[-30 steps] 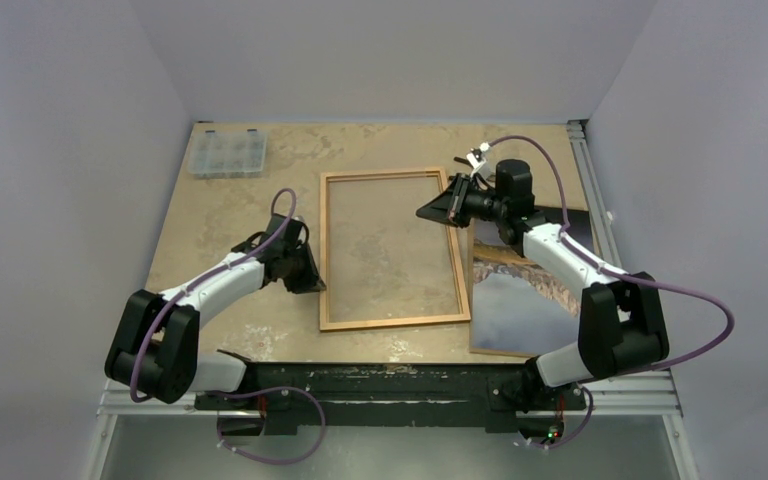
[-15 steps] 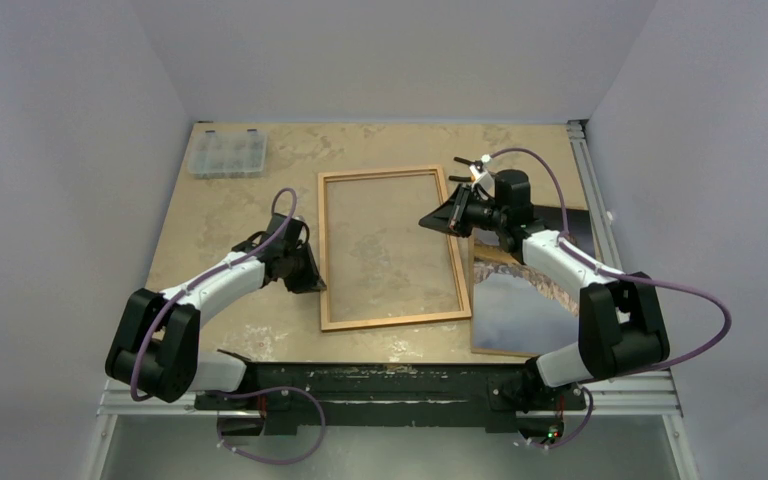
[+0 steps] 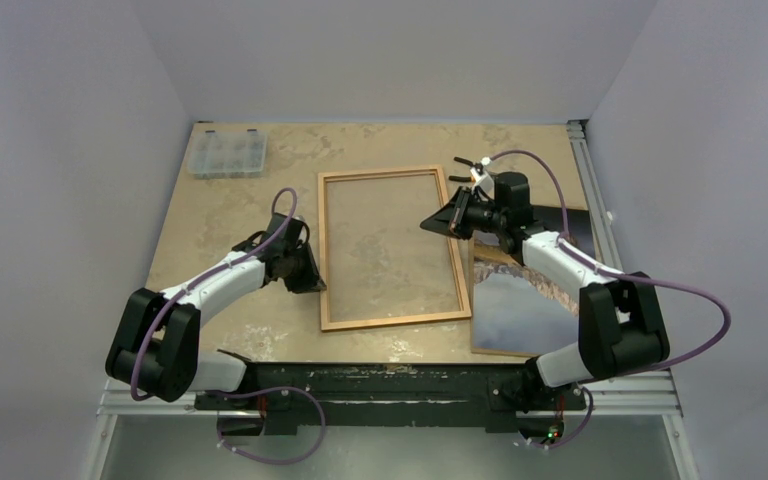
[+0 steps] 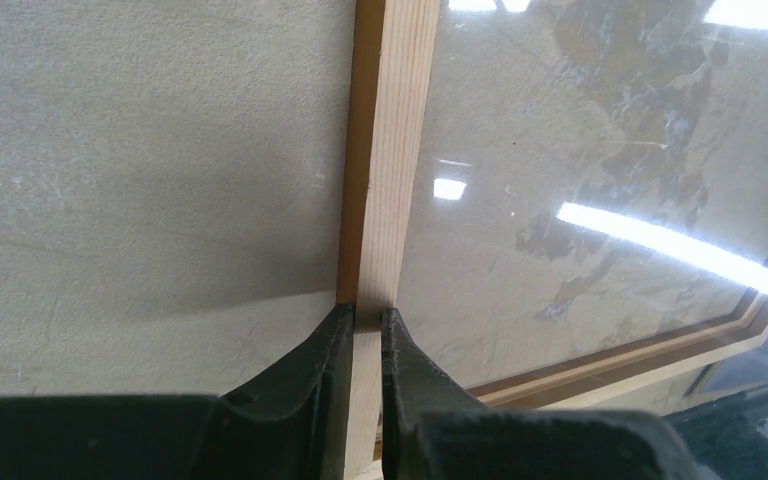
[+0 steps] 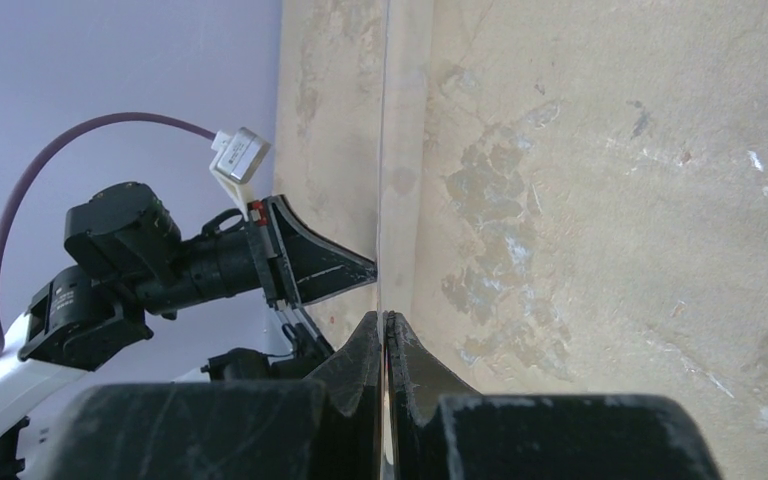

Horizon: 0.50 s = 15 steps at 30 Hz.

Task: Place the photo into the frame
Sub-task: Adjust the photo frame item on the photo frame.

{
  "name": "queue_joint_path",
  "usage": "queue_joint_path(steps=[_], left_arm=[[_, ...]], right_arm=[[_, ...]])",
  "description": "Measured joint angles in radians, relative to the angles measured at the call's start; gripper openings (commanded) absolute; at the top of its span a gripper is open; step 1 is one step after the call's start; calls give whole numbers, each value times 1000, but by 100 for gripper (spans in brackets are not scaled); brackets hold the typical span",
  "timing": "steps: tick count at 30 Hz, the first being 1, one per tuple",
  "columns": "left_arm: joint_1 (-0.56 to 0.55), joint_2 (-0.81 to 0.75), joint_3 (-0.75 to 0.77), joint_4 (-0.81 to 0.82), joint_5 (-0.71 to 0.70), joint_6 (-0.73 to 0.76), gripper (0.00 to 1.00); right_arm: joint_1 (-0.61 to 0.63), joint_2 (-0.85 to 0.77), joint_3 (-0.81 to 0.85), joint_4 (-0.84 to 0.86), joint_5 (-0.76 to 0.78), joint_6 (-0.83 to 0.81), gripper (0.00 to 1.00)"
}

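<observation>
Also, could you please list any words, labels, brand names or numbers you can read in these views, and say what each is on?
No text can be read in any view.
The clear compartment box, picture frame and mountain photo show no lettering.
The white cable connector by the right wrist is too small to tell whether it bears print.

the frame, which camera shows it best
Top external: all four rails of the frame are visible. Left wrist shows just one rail pinched in the left gripper, plus a corner. Right wrist gives no clear sight of it.
</observation>
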Motion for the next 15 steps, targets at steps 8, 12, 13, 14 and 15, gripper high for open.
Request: queue_joint_path(steps=[8,12,13,14,15], left_arm=[[0,3,4,-4,0,0,9],[-5,5,7,-7,-5,0,9],[-5,5,7,-7,-6,0,9],[-5,5,7,-7,-6,0,9],[-6,5,7,-7,-7,0,9]], right_arm=[[-2,30,0,-35,13,-56,0],[-5,55,0,-72,36,-99,0],[-5,65,0,-81,39,-110,0],[-5,73,0,-85,41,-117,1],[-5,84,0,-90,45,-127,2]])
